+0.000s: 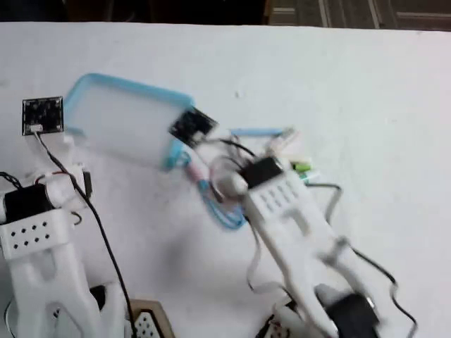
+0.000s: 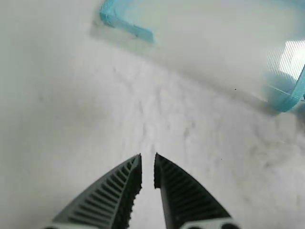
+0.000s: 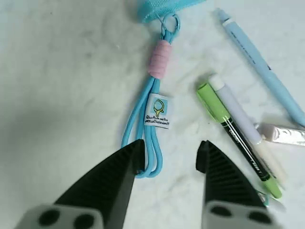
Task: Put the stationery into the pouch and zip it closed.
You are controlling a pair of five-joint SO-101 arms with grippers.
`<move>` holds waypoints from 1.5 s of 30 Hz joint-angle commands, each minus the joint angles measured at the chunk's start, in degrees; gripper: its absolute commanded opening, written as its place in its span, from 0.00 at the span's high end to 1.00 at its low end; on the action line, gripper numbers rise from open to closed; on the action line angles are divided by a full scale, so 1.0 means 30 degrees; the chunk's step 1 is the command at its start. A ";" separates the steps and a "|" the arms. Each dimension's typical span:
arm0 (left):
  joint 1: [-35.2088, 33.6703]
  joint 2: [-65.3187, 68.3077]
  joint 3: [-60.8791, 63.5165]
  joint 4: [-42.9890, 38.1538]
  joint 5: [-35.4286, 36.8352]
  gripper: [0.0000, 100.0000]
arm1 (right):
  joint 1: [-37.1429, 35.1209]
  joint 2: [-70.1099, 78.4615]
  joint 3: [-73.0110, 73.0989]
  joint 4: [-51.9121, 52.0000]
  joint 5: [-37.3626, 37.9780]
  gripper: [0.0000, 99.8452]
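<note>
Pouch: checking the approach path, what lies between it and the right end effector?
The right wrist view shows its blue cord lying there, from pouch to end effector.

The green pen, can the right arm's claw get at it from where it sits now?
Probably yes. The right claw is open close beside the green pen, which lies bare on the table. A pale pen lies right against it, so the claw might catch both.

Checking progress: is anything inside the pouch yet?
The translucent pouch looks empty where visible; one corner is hidden behind the right arm's wrist camera. The pens lie outside on the table.
</note>
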 commanded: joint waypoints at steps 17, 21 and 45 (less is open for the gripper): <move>0.0366 0.0161 -0.0821 0.0029 -0.0117 0.84 | -0.1480 1.7275 -1.5560 0.1802 -0.3839 0.72; 0.0366 0.0161 -0.0821 0.0029 -0.0117 0.84 | -0.1040 1.9619 -1.8110 0.3121 -0.3810 0.72; 0.0366 0.0103 -0.1729 0.0938 0.1055 0.83 | -0.1128 1.9766 -3.2352 1.0857 -0.2725 0.98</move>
